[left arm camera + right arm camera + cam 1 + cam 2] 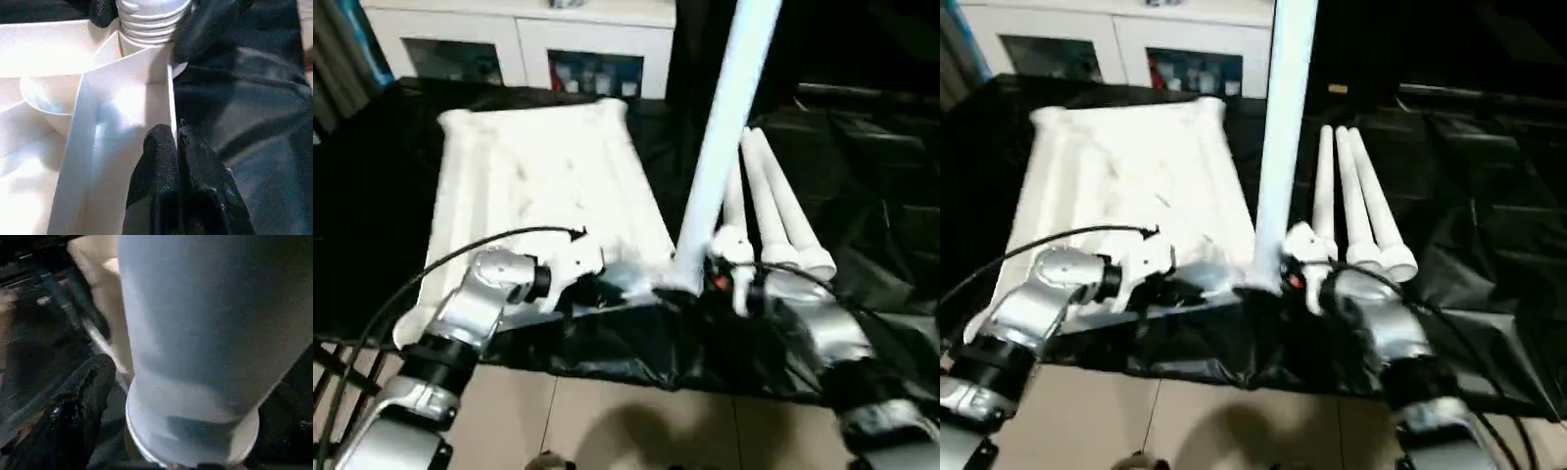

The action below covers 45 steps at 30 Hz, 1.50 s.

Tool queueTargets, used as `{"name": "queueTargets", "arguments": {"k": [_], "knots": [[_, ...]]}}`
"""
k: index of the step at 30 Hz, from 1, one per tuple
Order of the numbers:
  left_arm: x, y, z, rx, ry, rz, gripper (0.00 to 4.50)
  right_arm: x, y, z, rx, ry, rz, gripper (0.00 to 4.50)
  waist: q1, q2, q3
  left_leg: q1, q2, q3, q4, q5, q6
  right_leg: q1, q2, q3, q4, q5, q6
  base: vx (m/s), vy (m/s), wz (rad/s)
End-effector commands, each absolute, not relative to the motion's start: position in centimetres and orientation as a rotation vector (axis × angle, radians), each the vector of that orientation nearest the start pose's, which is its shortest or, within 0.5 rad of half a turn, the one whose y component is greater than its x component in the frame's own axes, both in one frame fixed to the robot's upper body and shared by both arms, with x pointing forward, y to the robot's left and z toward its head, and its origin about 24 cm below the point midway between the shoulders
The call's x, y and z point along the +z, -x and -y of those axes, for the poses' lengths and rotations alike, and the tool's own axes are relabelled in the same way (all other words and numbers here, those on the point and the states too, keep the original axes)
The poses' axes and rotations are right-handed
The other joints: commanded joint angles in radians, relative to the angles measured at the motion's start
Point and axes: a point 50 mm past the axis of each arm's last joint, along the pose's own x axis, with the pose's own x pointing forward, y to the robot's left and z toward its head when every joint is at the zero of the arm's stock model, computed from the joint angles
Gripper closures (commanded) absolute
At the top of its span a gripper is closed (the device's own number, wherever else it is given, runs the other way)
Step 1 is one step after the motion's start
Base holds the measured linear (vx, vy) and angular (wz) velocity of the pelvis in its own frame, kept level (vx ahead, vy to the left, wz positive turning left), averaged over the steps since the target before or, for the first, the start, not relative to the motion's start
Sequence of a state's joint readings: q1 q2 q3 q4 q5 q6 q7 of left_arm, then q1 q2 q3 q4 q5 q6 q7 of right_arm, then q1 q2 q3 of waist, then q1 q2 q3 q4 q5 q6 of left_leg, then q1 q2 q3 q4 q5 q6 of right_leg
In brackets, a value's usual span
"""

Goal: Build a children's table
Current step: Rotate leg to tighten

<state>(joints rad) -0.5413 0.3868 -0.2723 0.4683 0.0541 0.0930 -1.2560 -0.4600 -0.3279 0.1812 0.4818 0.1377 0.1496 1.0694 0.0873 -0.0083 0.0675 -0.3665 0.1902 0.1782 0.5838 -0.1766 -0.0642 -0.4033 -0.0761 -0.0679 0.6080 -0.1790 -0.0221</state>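
- Left gripper (178, 147): fingers pressed together, tips on the rim wall of the tabletop (538, 166) at its near edge, beside the near right corner. Looks like it's bracing the top; whether it pinches the thin wall or just pushes on it, can't tell.
- Right gripper (720, 274): jaws spread wide, sitting round the base of the upright leg (720, 147). One black finger (80, 396) shows just beside the tube, w/ a gap; not clamped, as far as the frames show.
- Upright leg: stands near vertical, slightly tilted, in the near right corner socket (146, 46). Threaded end shows just above the socket mouth in the left wrist view, so I'd judge it started but not fully seated.
- Tabletop: lies underside up, ribs showing, on the black sheet (862, 196), ahead of the robot.
- Progress (judgement): one leg of four going in. Three spare legs (773, 211) lie side by side on the sheet, just right of the upright one, the leftmost a little apart from the other two. So roughly the first quarter, not finished; the other three corners are empty.
- Left to do: finish seating this leg, fit three more, flip the table upright.
- Around: white cabinet (558, 49) w/ glass-fronted compartments behind the sheet; tiled floor (607, 421) in front.
- In the way: the spare legs lie close to the right arm, could get knocked. The sheet is crumpled near the corner and could catch. A black cable (460, 250) loops over the left forearm, near the tabletop.
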Motion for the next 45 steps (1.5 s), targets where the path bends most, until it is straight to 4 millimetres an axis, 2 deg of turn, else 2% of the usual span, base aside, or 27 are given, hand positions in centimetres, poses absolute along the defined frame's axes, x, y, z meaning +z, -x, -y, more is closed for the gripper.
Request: {"name": "queueTargets", "arguments": {"k": [1, 2, 4, 5, 7, 8, 11, 19, 22, 23, 24, 26, 27, 29, 30, 32, 34, 35, 37, 38, 39, 40, 41, 45], "knots": [[5.1, -30.0, -11.9, -1.494, -0.471, -0.427, 4.5, 4.2, -28.9, 11.6, 1.366, 0.119, -0.37, 0.86, 0.0, 0.001, -0.064, 0.011, 0.046, -0.009, -0.073, -0.245, 0.046, 0.049, -0.069, 0.051, -0.078, -0.258, -0.207, 0.0, 0.0, 0.0], [5.1, -30.0, -12.1, -1.501, -0.472, -0.432, 4.5, 4.2, -28.7, 11.8, 1.391, 0.119, -0.385, 0.86, 0.003, 0.003, -0.063, 0.012, 0.046, -0.009, -0.073, -0.246, 0.046, 0.047, -0.07, 0.051, -0.08, -0.264, -0.207, 0.0, 0.0, 0.0], [5.1, -30.0, -12.4, -1.512, -0.473, -0.44, 4.5, 4.3, -28.5, 11.9, 1.406, 0.113, -0.397, 1.16, 0.006, 0.003, -0.064, 0.013, 0.048, -0.01, -0.074, -0.25, 0.041, 0.046, -0.071, 0.051, -0.079, -0.272, -0.203, 0.0, 0.0, 0.0], [5.0, -30.0, -12.6, -1.522, -0.48, -0.452, 4.5, 4.4, -28.4, 12.0, 1.418, 0.098, -0.414, 1.24, 0.004, -0.001, -0.062, 0.01, 0.047, -0.011, -0.076, -0.256, 0.038, 0.046, -0.071, 0.05, -0.08, -0.286, -0.201, 0.0, 0.0, 0.0], [5.0, -30.0, -12.7, -1.525, -0.482, -0.457, 4.5, 4.3, -28.3, 12.1, 1.427, 0.09, -0.425, 1.33, 0.005, 0.0, -0.062, 0.013, 0.047, -0.011, -0.075, -0.258, 0.034, 0.044, -0.072, 0.051, -0.082, -0.304, -0.196, 0.0, 0.0, 0.0], [5.0, -30.0, -12.8, -1.528, -0.478, -0.46, 4.5, 4.3, -28.2, 12.1, 1.441, 0.079, -0.439, 1.56, 0.005, 0.0, -0.06, 0.014, 0.046, -0.01, -0.075, -0.267, 0.031, 0.042, -0.073, 0.051, -0.086, -0.328, -0.192, 0.0, 0.0, 0.0], [5.0, -30.0, -12.9, -1.533, -0.475, -0.463, 4.5, 4.3, -28.0, 12.1, 1.454, 0.069, -0.454, 1.65, 0.005, -0.002, -0.062, 0.012, 0.047, -0.011, -0.075, -0.253, 0.028, 0.044, -0.074, 0.051, -0.084, -0.321, -0.188, 0.0, 0.0, 0.0], [5.0, -30.0, -12.8, -1.545, -0.462, -0.458, 4.5, 4.1, -27.4, 11.9, 1.468, 0.043, -0.476, 1.74, 0.005, -0.001, -0.064, 0.01, 0.046, -0.01, -0.073, -0.224, 0.036, 0.046, -0.072, 0.05, -0.076, -0.254, -0.206, 0.0, 0.0, 0.0], [4.9, -30.1, -12.6, -1.505, -0.452, -0.443, 4.5, 4.0, -27.9, 11.4, 1.389, 0.031, -0.432, 1.74, 0.005, -0.002, -0.063, 0.011, 0.046, -0.01, -0.073, -0.233, 0.033, 0.046, -0.074, 0.051, -0.078, -0.272, -0.204, 0.0, 0.0, 0.0], [4.8, -30.4, -12.2, -1.46, -0.441, -0.428, 4.5, 3.9, -28.8, 10.9, 1.275, 0.024, -0.389, 1.74, 0.003, -0.003, -0.059, 0.01, 0.045, -0.011, -0.076, -0.25, 0.026, 0.044, -0.075, 0.051, -0.083, -0.312, -0.193, 0.0, 0.0, 0.0], [4.8, -30.4, -12.2, -1.46, -0.441, -0.428, 4.5, 3.9, -28.8, 10.9, 1.275, 0.024, -0.389, 1.74, 0.0, -0.002, -0.058, 0.012, 0.045, -0.011, -0.076, -0.26, 0.019, 0.04, -0.076, 0.052, -0.085, -0.334, -0.19, 0.0, 0.0, 0.0], [4.9, -30.7, -11.2, -1.421, -0.413, -0.404, 4.5, 3.5, -30.0, 10.3, 1.128, 0.014, -0.364, 1.75, -0.007, -0.002, -0.053, 0.016, 0.043, -0.015, -0.078, -0.308, -0.002, 0.035, -0.08, 0.05, -0.095, -0.431, -0.169, 0.0, 0.0, 0.0], [5.0, -30.8, -10.5, -1.41, -0.39, -0.387, 4.5, 3.3, -30.6, 9.8, 1.047, 0.001, -0.356, 1.75, -0.015, -0.004, -0.052, 0.016, 0.04, -0.021, -0.081, -0.333, -0.019, 0.035, -0.082, 0.047, -0.102, -0.518, -0.139, 0.0, 0.0, 0.0], [5.0, -30.8, -10.1, -1.405, -0.374, -0.377, 4.5, 3.2, -31.0, 9.5, 0.993, -0.01, -0.35, 1.76, -0.027, -0.004, -0.048, 0.018, 0.038, -0.026, -0.083, -0.365, -0.025, 0.033, -0.081, 0.043, -0.112, -0.586, -0.11, 0.0, 0.0, 0.0], [5.1, -30.8, -8.9, -1.383, -0.351, -0.355, 4.5, 3.1, -32.0, 8.9, 0.869, -0.073, -0.345, 1.76, -0.036, -0.003, -0.047, 0.018, 0.037, -0.028, -0.082, -0.385, -0.026, 0.03, -0.082, 0.042, -0.115, -0.611, -0.1, 0.0, 0.0, 0.0], [5.1, -30.8, -8.3, -1.367, -0.345, -0.349, 4.5, 3.1, -32.4, 8.4, 0.809, -0.116, -0.344, 1.76, -0.046, -0.001, -0.046, 0.02, 0.037, -0.033, -0.083, -0.413, -0.031, 0.027, -0.081, 0.038, -0.121, -0.636, -0.091, 0.0, 0.0, 0.0], [5.1, -30.9, -7.4, -1.337, -0.345, -0.343, 4.5, 3.1, -32.9, 7.8, 0.74, -0.154, -0.345, 1.76, -0.051, -0.001, -0.048, 0.021, 0.036, -0.033, -0.084, -0.42, -0.026, 0.027, -0.08, 0.036, -0.125, -0.619, -0.09, 0.0, 0.0, 0.0], [5.2, -31.0, -6.3, -1.296, -0.335, -0.334, 4.5, 2.9, -33.4, 6.9, 0.658, -0.165, -0.348, 1.76, -0.055, 0.003, -0.05, 0.021, 0.039, -0.033, -0.087, -0.408, -0.027, 0.028, -0.079, 0.037, -0.12, -0.562, -0.11, 0.0, 0.0, 0.0], [5.3, -31.0, -6.2, -1.291, -0.334, -0.333, 4.5, 2.9, -33.5, 6.8, 0.648, -0.164, -0.348, 1.76, -0.057, 0.002, -0.046, 0.022, 0.037, -0.032, -0.088, -0.419, -0.027, 0.026, -0.076, 0.036, -0.123, -0.561, -0.113, 0.0, 0.0, 0.0], [5.3, -30.9, -5.3, -1.276, -0.332, -0.326, 4.5, 2.9, -33.7, 6.1, 0.616, -0.157, -0.337, 1.76, -0.057, 0.002, -0.049, 0.024, 0.038, -0.03, -0.087, -0.426, -0.028, 0.024, -0.078, 0.038, -0.123, -0.556, -0.117, 0.0, 0.0, 0.0], [5.4, -30.8, -5.1, -1.274, -0.332, -0.323, 4.5, 3.0, -33.7, 5.9, 0.614, -0.152, -0.329, 1.76, -0.056, -0.002, -0.049, 0.021, 0.038, -0.031, -0.089, -0.418, -0.022, 0.028, -0.078, 0.038, -0.121, -0.541, -0.118, 0.0, 0.0, 0.0], [5.4, -30.8, -5.0, -1.272, -0.333, -0.322, 4.5, 3.0, -33.8, 5.7, 0.611, -0.152, -0.325, 1.76, -0.055, -0.001, -0.049, 0.02, 0.036, -0.03, -0.089, -0.412, -0.019, 0.028, -0.077, 0.04, -0.121, -0.533, -0.119, 0.0, 0.0, 0.0], [5.4, -30.8, -4.9, -1.272, -0.337, -0.32, 4.5, 3.0, -33.8, 5.6, 0.611, -0.152, -0.321, 1.2, -0.054, 0.0, -0.051, 0.022, 0.038, -0.028, -0.088, -0.407, -0.015, 0.026, -0.076, 0.042, -0.119, -0.508, -0.126, 0.0, 0.0, 0.0], [5.4, -30.8, -5.3, -1.279, -0.362, -0.32, 4.5, 3.1, -33.8, 5.7, 0.623, -0.144, -0.311, 0.86, -0.047, 0.004, -0.054, 0.024, 0.04, -0.019, -0.087, -0.368, -0.003, 0.026, -0.073, 0.05, -0.11, -0.395, -0.164, 0.0, 0.0, 0.0]]}}
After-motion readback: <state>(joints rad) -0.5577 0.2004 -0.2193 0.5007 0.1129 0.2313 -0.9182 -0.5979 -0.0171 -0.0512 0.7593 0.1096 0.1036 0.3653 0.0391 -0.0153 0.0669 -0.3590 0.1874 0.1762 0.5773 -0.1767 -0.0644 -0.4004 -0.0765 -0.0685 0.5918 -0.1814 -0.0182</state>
